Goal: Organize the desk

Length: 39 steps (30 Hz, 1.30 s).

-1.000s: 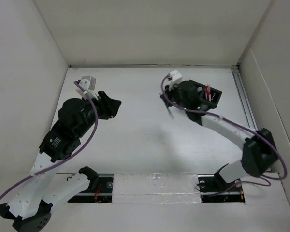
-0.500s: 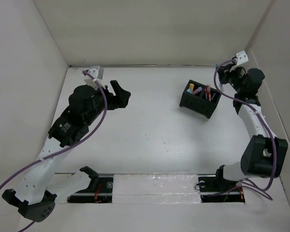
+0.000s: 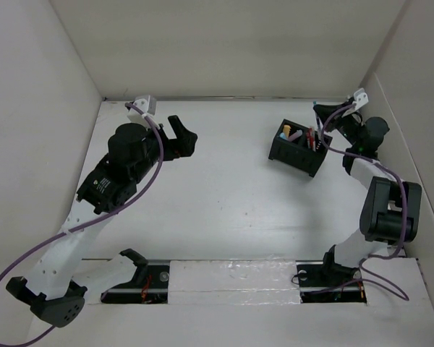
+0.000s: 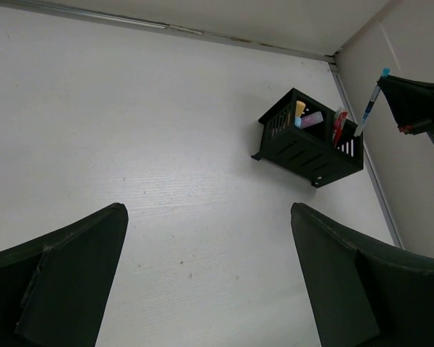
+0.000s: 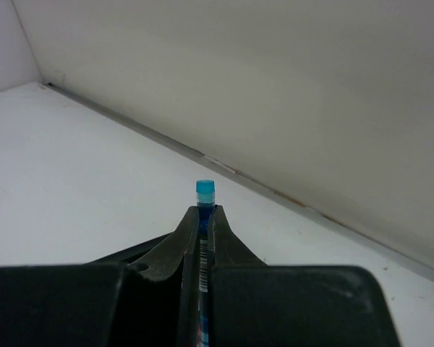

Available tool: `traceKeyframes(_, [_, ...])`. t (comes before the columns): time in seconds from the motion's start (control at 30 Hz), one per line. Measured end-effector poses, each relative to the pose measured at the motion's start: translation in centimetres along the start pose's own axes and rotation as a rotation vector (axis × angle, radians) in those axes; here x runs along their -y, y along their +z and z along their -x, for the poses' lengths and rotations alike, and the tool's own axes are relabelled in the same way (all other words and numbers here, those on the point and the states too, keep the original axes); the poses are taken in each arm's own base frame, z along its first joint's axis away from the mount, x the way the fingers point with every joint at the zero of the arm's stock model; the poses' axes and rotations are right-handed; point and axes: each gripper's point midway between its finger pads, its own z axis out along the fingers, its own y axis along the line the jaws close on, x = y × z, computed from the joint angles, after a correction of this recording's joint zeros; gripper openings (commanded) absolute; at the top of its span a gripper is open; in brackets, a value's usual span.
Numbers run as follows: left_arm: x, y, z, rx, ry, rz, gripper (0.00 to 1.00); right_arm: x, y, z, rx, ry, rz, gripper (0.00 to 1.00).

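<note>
The desk [image 3: 224, 195] is a white tabletop with white walls round it. A black compartmented box [image 3: 299, 148] stands at the back right and holds several pens; it also shows in the left wrist view [image 4: 311, 141]. My right gripper [image 3: 322, 110] hovers just right of and behind the box, shut on a blue pen [image 5: 205, 189] whose cap sticks out past the fingertips [image 5: 190, 217]. That pen [image 4: 371, 101] slants above the box's right end. My left gripper [image 3: 184, 134] hangs over the back left, open wide [image 4: 208, 213], with only bare desk between its fingers.
White panel walls [image 3: 50, 94] close in the left, back and right sides. A metal rail [image 3: 367, 155] runs along the right edge of the desk. A slotted strip [image 3: 231, 278] lies along the near edge between the arm bases.
My left gripper has opened wide and shifted slightly back. My right arm has swung from over the box to the back right corner, then turned the pen towards the box.
</note>
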Motion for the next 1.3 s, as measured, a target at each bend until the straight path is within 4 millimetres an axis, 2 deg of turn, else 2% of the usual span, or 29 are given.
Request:
traceKeyframes(0.13, [-0.1,0.0,0.0,-0.002,-0.003,0.005,0.96,-1.9,-1.3,-3.2,0.003,0.075,0.009,0.00])
traceKeyframes(0.17, [-0.1,0.0,-0.1,-0.002,-0.003,0.005,0.96,-2.4,-1.9,-4.8,-0.026,0.107,0.005,0.00])
traceKeyframes(0.27, [-0.1,0.0,-0.1,-0.003,-0.003,0.006,0.98,-3.2,-2.8,-6.2,-0.030,0.130,-0.010,0.01])
traceKeyframes(0.3, [-0.1,0.0,-0.1,-0.002,-0.003,0.006,0.99,-3.2,-3.1,-6.2,-0.021,0.126,-0.020,0.20])
traceKeyframes(0.37, [-0.1,0.0,-0.1,-0.004,-0.002,0.007,0.99,-3.3,-3.5,-6.1,-0.012,0.129,-0.038,0.41])
traceKeyframes(0.4, [-0.2,0.0,-0.2,-0.006,-0.002,0.008,0.99,-3.4,-3.8,-6.0,-0.014,0.134,-0.047,0.58])
traceKeyframes(0.47, [-0.2,0.0,-0.2,-0.008,-0.001,0.010,0.99,-3.6,-4.2,-5.3,-0.009,0.126,-0.066,0.69])
traceKeyframes(0.5, [-0.2,0.0,-0.2,-0.008,-0.001,0.009,0.99,-3.6,-4.3,-4.6,-0.005,0.115,-0.072,0.78])
traceKeyframes(0.57, [-0.2,0.0,-0.2,-0.007,-0.001,0.009,0.99,-3.6,-4.5,-2.7,0.006,0.077,-0.089,0.85])
traceKeyframes(0.67, [0.0,-0.1,0.2,0.000,0.002,0.005,0.99,-3.1,-4.4,1.7,0.033,-0.020,-0.111,0.86])
traceKeyframes(0.77, [0.4,-0.3,0.9,0.016,0.005,-0.006,0.99,-3.1,-4.6,6.2,0.057,-0.115,-0.130,0.80])
traceKeyframes(0.8, [0.5,-0.4,1.3,0.024,0.006,-0.010,0.99,-3.4,-4.7,7.6,0.063,-0.144,-0.133,0.65])
traceKeyframes(0.83, [0.7,-0.4,1.6,0.035,0.009,-0.017,0.99,-3.9,-4.8,8.7,0.069,-0.169,-0.134,0.34])
traceKeyframes(0.87, [0.9,-0.6,1.9,0.041,0.008,-0.021,0.99,-4.8,-4.9,9.7,0.074,-0.187,-0.120,0.34])
traceKeyframes(0.9, [1.0,-0.6,2.2,0.049,0.009,-0.025,0.99,-6.1,-4.9,10.3,0.070,-0.202,-0.103,0.08])
traceKeyframes(0.93, [1.1,-0.7,2.3,0.054,0.010,-0.028,0.99,-7.7,-4.8,10.4,0.056,-0.204,-0.077,0.00])
traceKeyframes(1.0, [1.2,-0.7,2.5,0.061,0.010,-0.031,0.99,-12.8,-4.9,10.4,0.036,-0.180,0.022,0.00])
traceKeyframes(1.07, [1.2,-0.8,2.6,0.063,0.009,-0.034,0.99,-18.6,-5.8,10.3,0.033,-0.152,0.145,0.00])
traceKeyframes(1.13, [1.3,-0.9,2.6,0.068,0.004,-0.040,0.99,-23.5,-8.3,9.4,0.015,-0.116,0.241,0.00])
traceKeyframes(1.17, [1.3,-0.9,2.6,0.070,0.001,-0.043,0.99,-25.3,-9.7,9.0,0.007,-0.099,0.273,0.00])
traceKeyframes(1.2, [1.3,-1.0,2.5,0.074,-0.002,-0.049,0.99,-26.4,-11.1,8.3,-0.009,-0.081,0.284,0.15])
traceKeyframes(1.27, [1.2,-1.3,2.2,0.074,-0.005,-0.055,0.99,-27.9,-13.5,7.2,-0.034,-0.040,0.296,0.36])
traceKeyframes(1.3, [1.1,-1.4,2.0,0.074,-0.006,-0.060,0.99,-28.3,-14.5,6.5,-0.049,-0.024,0.290,0.52])
